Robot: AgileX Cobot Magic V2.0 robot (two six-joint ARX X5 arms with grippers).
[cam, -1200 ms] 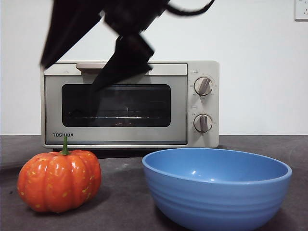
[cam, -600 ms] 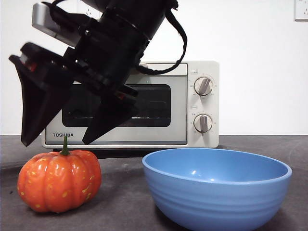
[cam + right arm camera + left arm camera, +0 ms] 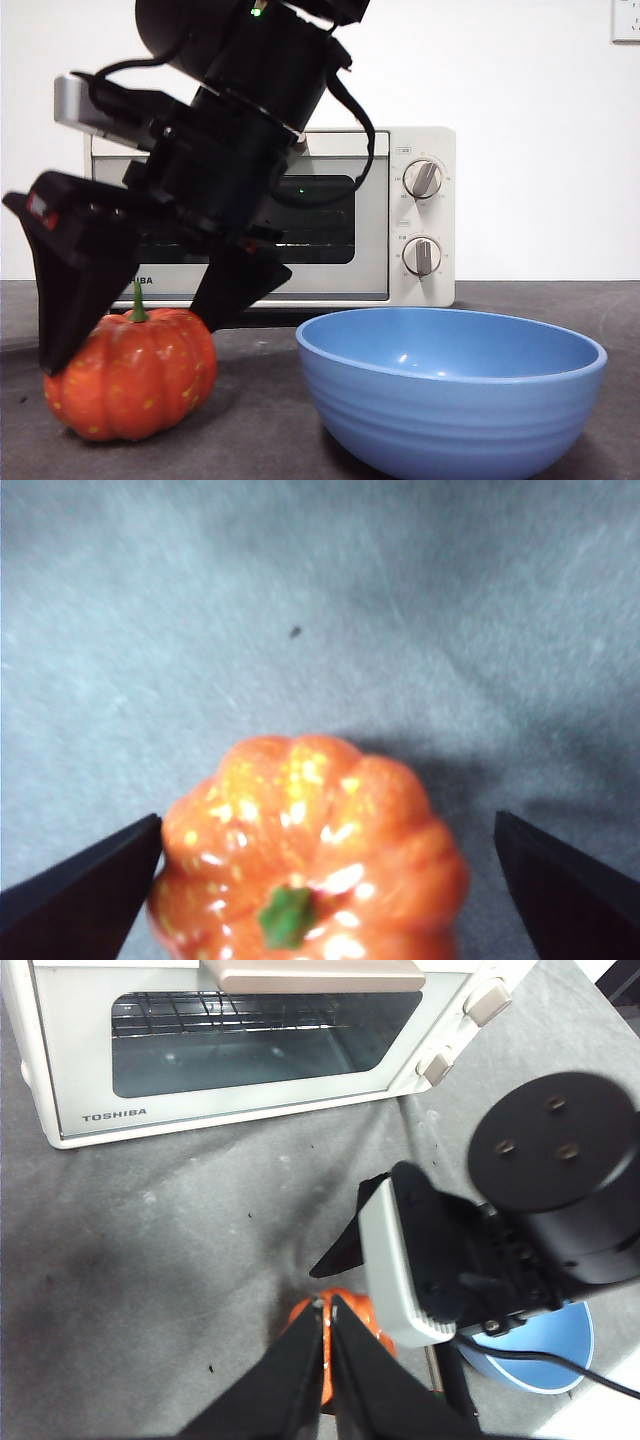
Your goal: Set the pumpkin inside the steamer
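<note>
Right pincer is down at the pumpkin, jaws spread wide, one tip on each side of it. In the front view the near jaw overlaps the pumpkin's left shoulder; the other jaw sits just behind its right side. Can't tell if either jaw is actually touching. In the right wrist view the pumpkin is centred between the two black jaw tips, with a visible gap only on the right, so nothing is gripped. Green stem points up, slightly tilted.

Pumpkin sits on the dark grey surface, front left, well in front of the toaster oven. Oven door is closed, handle along the top edge, two knobs stacked on the right panel, "TOSHIBA" on the lower left of the door, seen in the left wrist view.

Blue bowl stands on the surface just right of the pumpkin, not touching it, upright.

Left pincer hangs high above the scene, jaws pressed together with nothing between them. Its camera looks down on the right arm's wrist, the oven, a sliver of pumpkin and part of the bowl.
</note>
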